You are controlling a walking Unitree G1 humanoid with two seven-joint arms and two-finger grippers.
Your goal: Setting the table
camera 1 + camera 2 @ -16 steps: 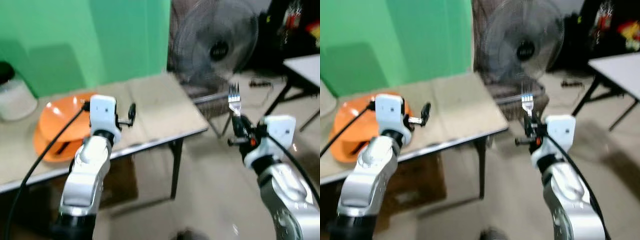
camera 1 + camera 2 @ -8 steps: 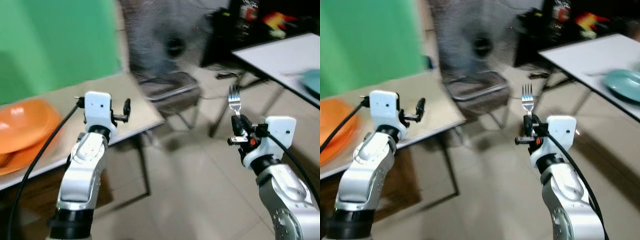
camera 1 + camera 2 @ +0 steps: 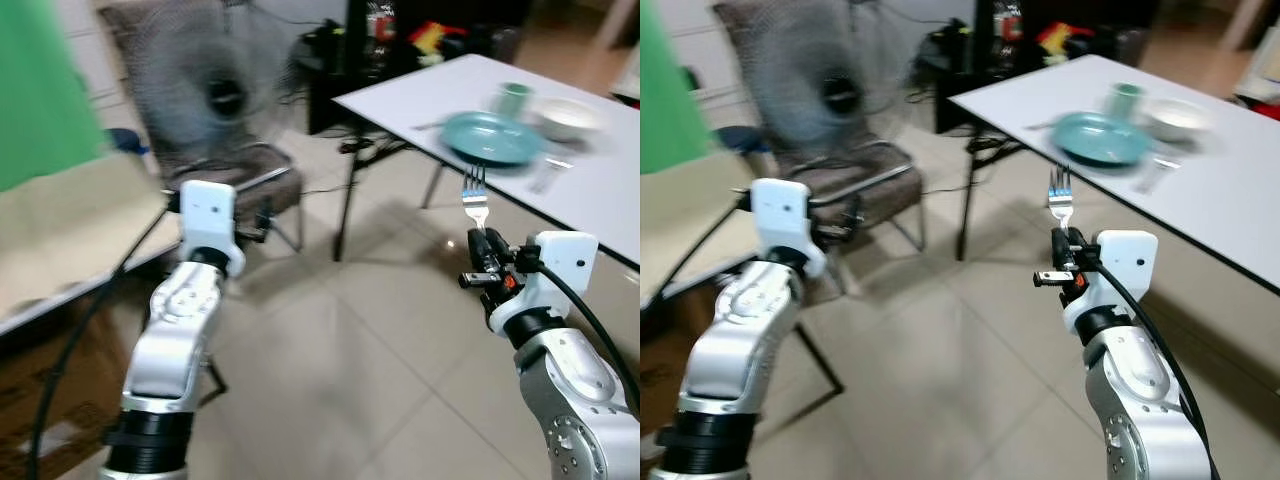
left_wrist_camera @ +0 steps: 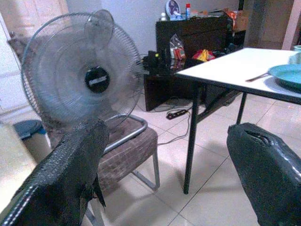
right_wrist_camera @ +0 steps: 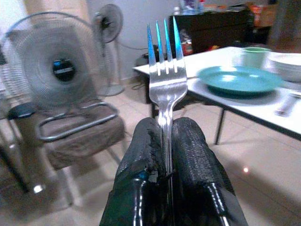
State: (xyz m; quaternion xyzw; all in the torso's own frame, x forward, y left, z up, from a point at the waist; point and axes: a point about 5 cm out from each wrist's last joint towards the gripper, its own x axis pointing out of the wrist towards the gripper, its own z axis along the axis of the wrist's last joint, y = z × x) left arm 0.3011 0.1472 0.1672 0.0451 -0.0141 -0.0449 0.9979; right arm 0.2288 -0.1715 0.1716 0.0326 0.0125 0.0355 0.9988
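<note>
Fork point(image 5: 165, 89) upright, pinched in right pincer point(image 5: 167, 141), carried toward white bench point(image 3: 600, 190) with teal plate point(image 3: 493, 137). Left pincer point(image 4: 164, 165) wide, holding nothing. Next, judged: close distance, lay fork beside plate.

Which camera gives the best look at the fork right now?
The right wrist view: the fork stands sharp and upright, clamped between the right gripper's black fingers, tines up. Both eye views show it smaller above that gripper, before the white table.

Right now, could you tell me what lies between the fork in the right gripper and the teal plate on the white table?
Bare tiled floor, then the white table's near edge; in the left eye view nothing stands between the fork and the teal plate.
</note>
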